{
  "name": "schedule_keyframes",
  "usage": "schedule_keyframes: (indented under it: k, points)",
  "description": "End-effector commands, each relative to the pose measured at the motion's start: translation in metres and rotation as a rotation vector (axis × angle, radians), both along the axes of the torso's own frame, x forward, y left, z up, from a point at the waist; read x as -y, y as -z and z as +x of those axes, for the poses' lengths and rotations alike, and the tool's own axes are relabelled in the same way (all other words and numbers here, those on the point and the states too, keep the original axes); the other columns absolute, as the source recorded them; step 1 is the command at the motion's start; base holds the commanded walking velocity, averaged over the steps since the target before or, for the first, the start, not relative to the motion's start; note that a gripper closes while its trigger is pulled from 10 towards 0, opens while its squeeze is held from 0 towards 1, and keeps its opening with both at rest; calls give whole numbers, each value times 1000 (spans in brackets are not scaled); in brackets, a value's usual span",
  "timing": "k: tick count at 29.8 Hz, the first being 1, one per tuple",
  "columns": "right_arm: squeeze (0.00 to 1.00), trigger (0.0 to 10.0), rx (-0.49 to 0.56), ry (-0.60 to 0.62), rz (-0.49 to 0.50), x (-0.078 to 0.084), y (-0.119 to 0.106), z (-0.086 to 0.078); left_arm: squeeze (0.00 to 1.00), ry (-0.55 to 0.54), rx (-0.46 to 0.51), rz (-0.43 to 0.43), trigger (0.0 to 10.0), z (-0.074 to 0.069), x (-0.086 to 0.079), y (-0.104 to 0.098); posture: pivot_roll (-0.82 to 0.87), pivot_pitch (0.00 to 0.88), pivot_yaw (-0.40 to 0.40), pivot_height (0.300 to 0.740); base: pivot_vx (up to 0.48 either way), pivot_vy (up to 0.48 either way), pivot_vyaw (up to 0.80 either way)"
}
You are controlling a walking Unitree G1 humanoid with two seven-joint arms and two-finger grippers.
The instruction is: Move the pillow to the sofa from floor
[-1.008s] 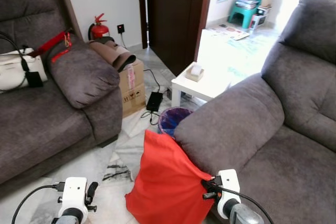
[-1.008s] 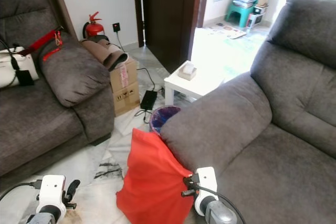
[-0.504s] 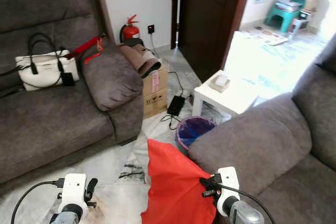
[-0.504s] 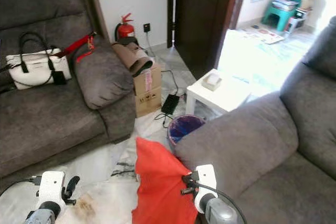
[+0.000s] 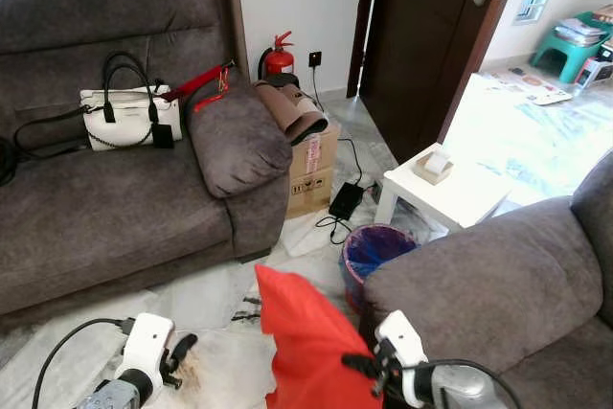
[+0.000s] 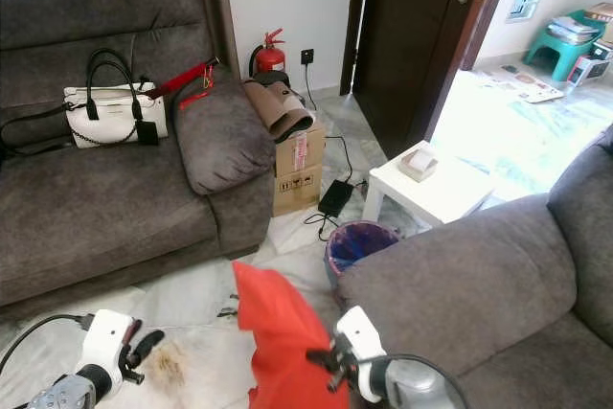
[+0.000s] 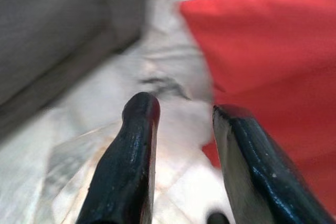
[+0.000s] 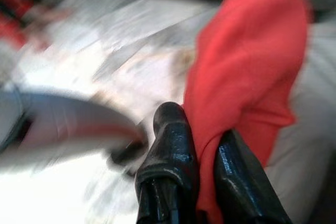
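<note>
Between two grey sofas [image 5: 115, 208], right gripper [image 8: 202, 156] pinches red pillow [image 5: 311, 342]; left gripper [image 7: 181, 114] open.

Home living rm: two grey sofas [image 5: 115, 208], handbag [image 5: 129, 120], small white table [image 5: 450, 193], bin [image 5: 372, 248], marble floor [image 5: 206, 299], open door [image 5: 421, 35].

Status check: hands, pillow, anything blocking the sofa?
Right hand shut on red pillow, held up off the floor. Left hand open, empty, low. Bin and white table beside right sofa.
</note>
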State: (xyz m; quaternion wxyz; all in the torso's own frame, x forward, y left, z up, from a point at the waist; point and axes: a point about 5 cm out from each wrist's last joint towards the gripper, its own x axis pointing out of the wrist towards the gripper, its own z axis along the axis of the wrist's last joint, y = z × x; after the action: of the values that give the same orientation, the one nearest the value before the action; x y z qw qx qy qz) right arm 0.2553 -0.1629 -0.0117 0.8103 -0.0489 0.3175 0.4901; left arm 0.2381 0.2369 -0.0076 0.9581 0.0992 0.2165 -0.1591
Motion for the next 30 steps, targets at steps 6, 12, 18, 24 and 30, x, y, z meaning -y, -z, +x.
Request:
schedule_keyframes:
  k: [6, 12, 18, 24, 30]
  points:
    - [0, 10000, -2, -238, 58, -10, -19, 7, 1000, 344, -138, 2, 10000, -10, 7, -6, 220, 0, -26, 740, 0, 0, 0]
    - [0, 10000, -18, -363, 55, -16, -18, 0, 1000, 540, -231, 18, 10000, -11, 13, -15, 214, 0, -25, 740, 0, 0, 0]
    - [0, 10000, -45, -448, 53, -15, -19, -6, 1000, 684, -273, 44, 10000, -9, 20, -26, 205, 0, -19, 740, 0, 0, 0]
    - [0, 10000, -33, -579, 18, -12, -27, -12, 1000, 794, -292, 198, 10000, -4, 19, -32, 193, 0, -13, 740, 0, 0, 0]
    - [0, 10000, -34, -693, -32, -3, -31, -25, 1000, 852, -258, 358, 10000, -2, 18, -27, 186, 0, -12, 740, 0, 0, 0]
